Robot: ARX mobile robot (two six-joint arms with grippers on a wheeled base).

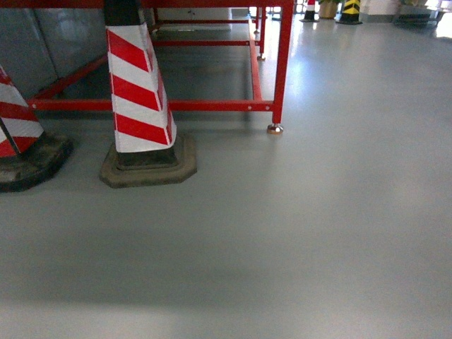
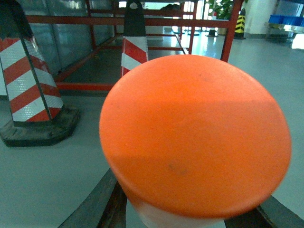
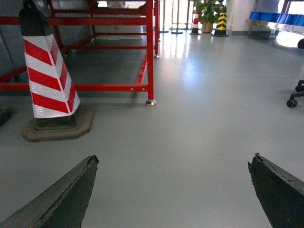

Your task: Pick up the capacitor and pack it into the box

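Observation:
In the left wrist view the capacitor, a fat cylinder with an orange round top and a white body, fills most of the frame. My left gripper is shut on it, with dark fingers showing on both sides of its white body. In the right wrist view my right gripper is open wide above bare grey floor, with nothing between its fingertips. The box is out of view. Neither gripper appears in the head view.
A red-and-white striped cone on a dark base stands ahead left, and a second one is at the left edge. Behind them is a red metal frame. Blue bins and a chair caster lie far right.

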